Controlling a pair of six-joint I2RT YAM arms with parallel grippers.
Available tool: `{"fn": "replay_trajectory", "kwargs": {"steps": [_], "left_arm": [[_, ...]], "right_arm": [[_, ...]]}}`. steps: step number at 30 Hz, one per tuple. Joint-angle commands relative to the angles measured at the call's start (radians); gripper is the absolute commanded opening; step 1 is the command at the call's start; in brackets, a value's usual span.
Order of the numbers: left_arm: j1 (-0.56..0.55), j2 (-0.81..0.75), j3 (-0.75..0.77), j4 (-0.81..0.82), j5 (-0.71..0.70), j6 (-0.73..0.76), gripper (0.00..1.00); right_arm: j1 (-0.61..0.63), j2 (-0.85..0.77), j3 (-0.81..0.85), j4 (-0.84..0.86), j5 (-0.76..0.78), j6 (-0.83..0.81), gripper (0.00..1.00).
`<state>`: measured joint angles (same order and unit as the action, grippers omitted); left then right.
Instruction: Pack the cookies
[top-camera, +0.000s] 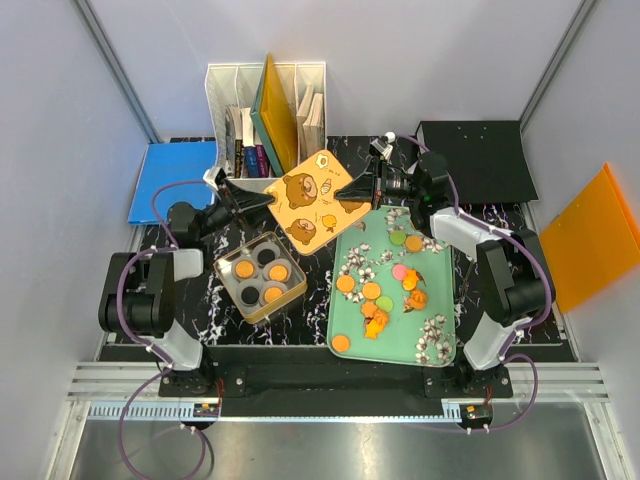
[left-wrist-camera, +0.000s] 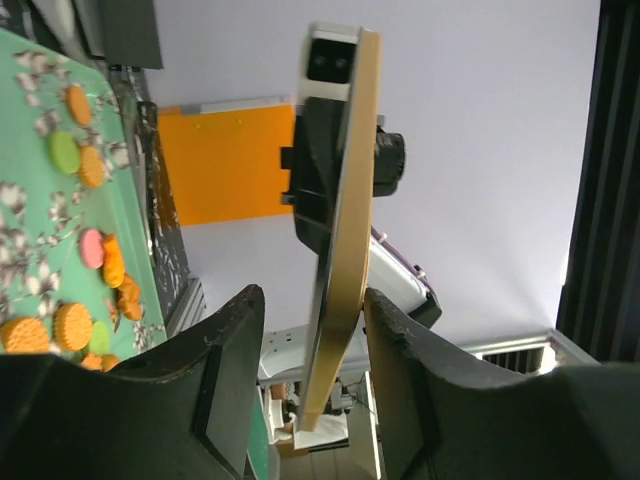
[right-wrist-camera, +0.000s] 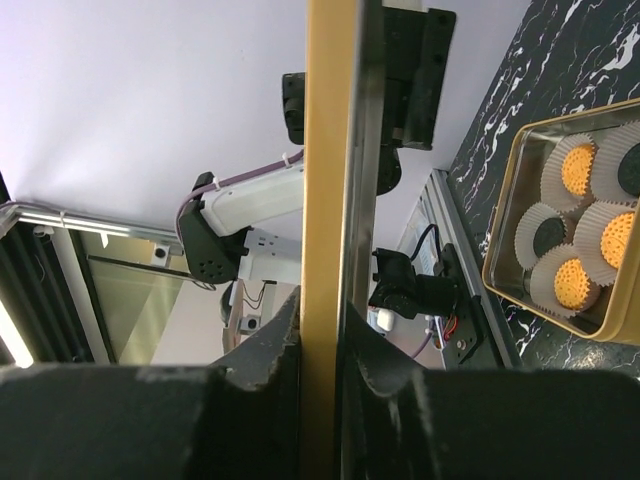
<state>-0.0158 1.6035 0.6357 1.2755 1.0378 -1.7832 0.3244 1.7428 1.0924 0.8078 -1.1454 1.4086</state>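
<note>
Presently aloft: a yellow bear-printed lid (top-camera: 318, 205) is held just above the middle of the overhead view, printed face up, between the two arms.
Right gripper (top-camera: 348, 190): it is clamped on the lid's right edge; in its wrist view both fingers are seen pressed against the rim.
Left gripper (top-camera: 260, 202): its jaws are spread around the lid's left edge (a gap is seen beside the rim in its wrist view), so nothing is gripped.
Cookies (top-camera: 371, 291): most are scattered on the mint-green tray (top-camera: 445, 300), lower right of centre, chiefly orange, with some green and pink.
Tin (top-camera: 241, 249): it is set on the marbled black table (top-camera: 318, 300), left of the tray and below the lid; orange and black cookies are seated there in white paper cups (right-wrist-camera: 525, 225).
</note>
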Motion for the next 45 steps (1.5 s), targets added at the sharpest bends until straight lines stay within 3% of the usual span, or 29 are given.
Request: {"fn": "replay_trajectory", "kwargs": {"steps": [1,7,16,18,19,20,21,22,23,24,26,27,29,30,34,39,45], "left_arm": [[0.053,0.01,-0.039,0.07,0.018,0.054,0.48],[0.085,-0.002,-0.036,0.009,0.022,0.097,0.51],[0.223,-0.112,-0.073,-0.252,-0.015,0.249,0.49],[0.253,-0.163,-0.088,-0.41,-0.039,0.309,0.48],[0.264,-0.186,-0.087,-0.506,-0.054,0.421,0.47],[0.28,-0.212,-0.061,-0.768,-0.076,0.5,0.45],[0.284,-0.262,-0.035,-0.926,-0.152,0.59,0.44],[0.281,-0.284,0.002,-1.109,-0.22,0.808,0.43],[0.281,-0.298,0.098,-1.432,-0.298,0.903,0.38],[0.281,-0.33,0.128,-1.523,-0.438,0.965,0.36],[0.283,-0.362,0.189,-1.719,-0.569,1.064,0.25],[0.283,-0.394,0.199,-1.763,-0.672,1.076,0.1],[0.281,-0.431,0.196,-1.876,-0.77,1.079,0.0],[0.281,-0.473,0.19,-1.912,-0.867,1.073,0.0],[0.269,-0.585,0.148,-2.042,-1.022,1.068,0.0],[0.194,-0.688,0.073,-2.099,-1.07,1.024,0.0],[0.171,-0.702,0.004,-2.111,-1.025,0.937,0.0]], "right_arm": [[0.005,-0.066,0.034,0.018,-0.02,-0.014,0.21],[0.005,-0.069,0.023,0.024,-0.019,-0.016,0.18],[0.011,-0.066,-0.003,-0.053,-0.01,-0.088,0.11],[0.015,-0.063,-0.003,-0.068,-0.008,-0.1,0.1],[0.019,-0.055,-0.002,-0.078,-0.008,-0.111,0.09],[0.021,-0.054,-0.002,-0.087,-0.008,-0.118,0.09],[0.024,-0.049,0.0,-0.1,-0.008,-0.125,0.08],[0.025,-0.042,-0.002,-0.105,-0.005,-0.134,0.07],[0.033,-0.037,0.0,-0.111,-0.007,-0.138,0.07],[0.036,-0.032,0.0,-0.12,-0.007,-0.141,0.07],[0.048,-0.016,0.001,-0.122,-0.007,-0.145,0.05],[0.053,-0.009,0.003,-0.121,-0.007,-0.145,0.04],[0.065,0.017,0.014,-0.124,-0.01,-0.145,0.03],[0.074,0.027,0.017,-0.122,-0.011,-0.145,0.03],[0.1,0.09,0.03,-0.111,-0.008,-0.143,0.01],[0.122,0.171,0.046,-0.027,-0.007,-0.076,0.01],[0.13,0.288,0.072,0.145,0.012,0.051,0.0]]}}
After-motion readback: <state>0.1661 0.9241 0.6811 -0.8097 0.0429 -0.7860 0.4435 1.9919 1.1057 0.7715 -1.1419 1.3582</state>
